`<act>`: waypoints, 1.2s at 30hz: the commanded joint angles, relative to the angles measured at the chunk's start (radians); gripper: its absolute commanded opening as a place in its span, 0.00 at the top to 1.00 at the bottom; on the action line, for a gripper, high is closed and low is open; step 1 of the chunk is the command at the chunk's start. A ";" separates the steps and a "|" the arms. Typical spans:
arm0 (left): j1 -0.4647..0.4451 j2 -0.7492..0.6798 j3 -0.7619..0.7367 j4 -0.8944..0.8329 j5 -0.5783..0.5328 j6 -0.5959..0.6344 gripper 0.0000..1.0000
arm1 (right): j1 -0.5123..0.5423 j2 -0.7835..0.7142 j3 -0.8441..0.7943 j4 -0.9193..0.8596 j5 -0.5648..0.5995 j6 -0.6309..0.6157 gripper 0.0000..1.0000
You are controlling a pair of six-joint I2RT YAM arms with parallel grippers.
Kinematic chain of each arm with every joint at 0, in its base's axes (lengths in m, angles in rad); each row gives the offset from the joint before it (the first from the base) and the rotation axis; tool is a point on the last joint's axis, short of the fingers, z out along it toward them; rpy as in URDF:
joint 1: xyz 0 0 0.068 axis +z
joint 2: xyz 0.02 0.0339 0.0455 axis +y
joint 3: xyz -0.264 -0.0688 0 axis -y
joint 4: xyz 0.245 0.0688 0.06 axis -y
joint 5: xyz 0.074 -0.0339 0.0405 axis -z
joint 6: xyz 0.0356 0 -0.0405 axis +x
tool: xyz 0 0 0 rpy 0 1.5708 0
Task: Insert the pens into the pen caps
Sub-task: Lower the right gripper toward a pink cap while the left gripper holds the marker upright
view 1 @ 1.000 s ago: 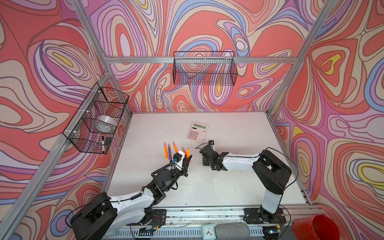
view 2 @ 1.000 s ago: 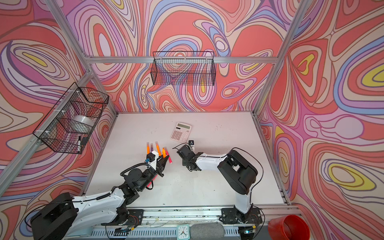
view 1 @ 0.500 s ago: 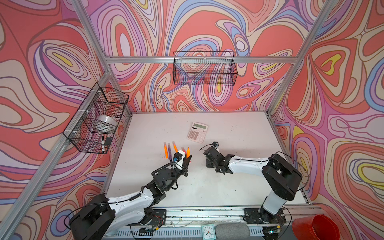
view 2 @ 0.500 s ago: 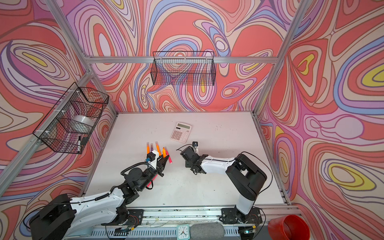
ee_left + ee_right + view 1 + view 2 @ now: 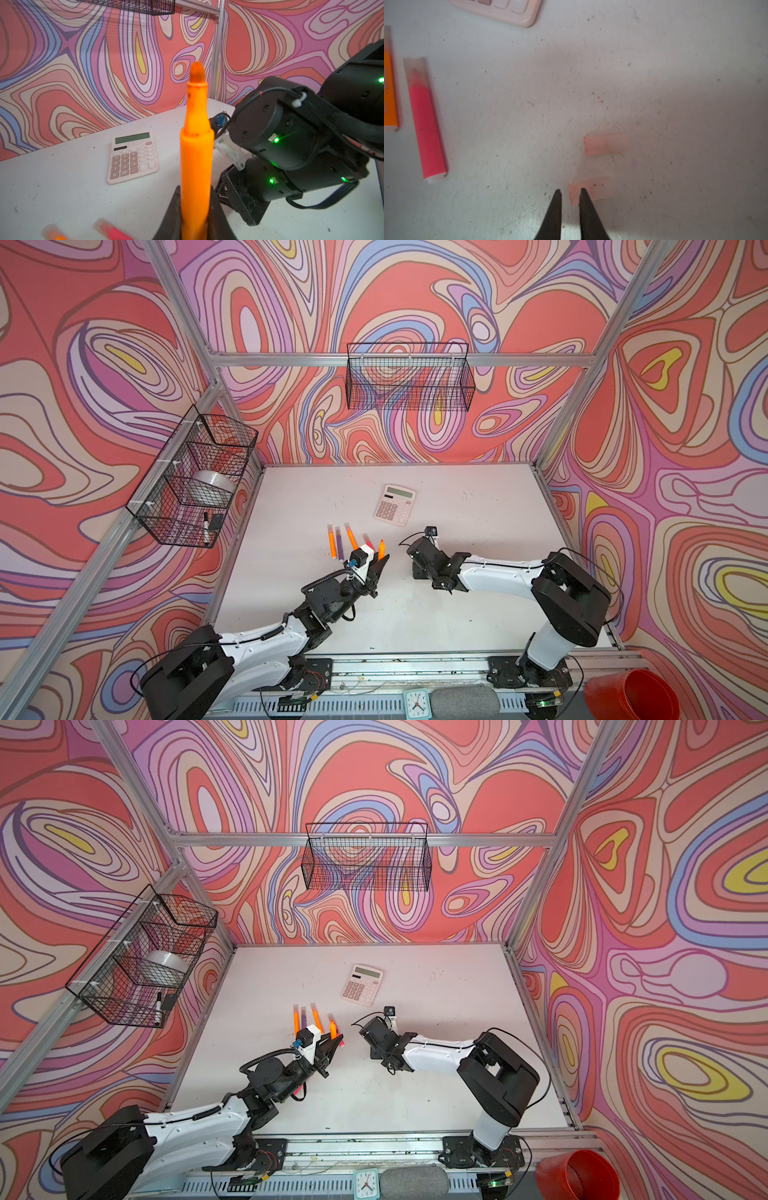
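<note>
Bare table [image 5: 478, 510] runs wide from the calculator [image 5: 395, 505] to the right wall edge. The left gripper [image 5: 195, 209] clamps an orange pen [image 5: 196, 145] upright, near the pens [image 5: 338, 545] lying in a row. The right gripper [image 5: 570, 190] is empty, jaws nearly together, with its tips over one of two pen caps [image 5: 605, 143].

Scuffed matt tabletop [image 5: 675, 62], frosted plastic pen caps [image 5: 605, 144]

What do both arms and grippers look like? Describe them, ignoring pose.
The left arm and right arm have white shells between bulky black joint housings, with thin black cables looped outside. Green lights dot the right one's joints. The left gripper and right gripper have slim, tapering black fingers.
</note>
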 commanded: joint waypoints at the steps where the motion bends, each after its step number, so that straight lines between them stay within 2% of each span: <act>1: -0.002 0.003 -0.007 0.064 -0.036 0.000 1.00 | 0.003 0.031 0.056 -0.019 0.040 -0.018 0.81; 9: -0.001 -0.036 0.010 -0.009 -0.098 -0.016 1.00 | 0.002 0.150 0.125 -0.037 0.036 -0.022 0.81; 12: -0.001 -0.047 0.057 -0.129 -0.149 -0.054 1.00 | 0.002 0.154 0.116 -0.037 0.041 -0.018 0.82; 15: -0.002 -0.044 0.074 -0.159 -0.146 -0.055 1.00 | 0.003 0.145 0.100 -0.037 0.047 -0.012 0.82; 20: -0.001 -0.034 0.026 -0.036 -0.171 -0.083 1.00 | 0.002 0.114 0.058 -0.036 0.050 0.007 0.82; 26: -0.002 -0.054 0.043 -0.098 -0.182 -0.089 1.00 | 0.003 0.059 -0.013 -0.023 0.032 0.027 0.83; 36: -0.002 -0.055 0.043 -0.106 -0.197 -0.091 1.00 | 0.005 -0.053 -0.068 -0.039 0.016 0.034 0.83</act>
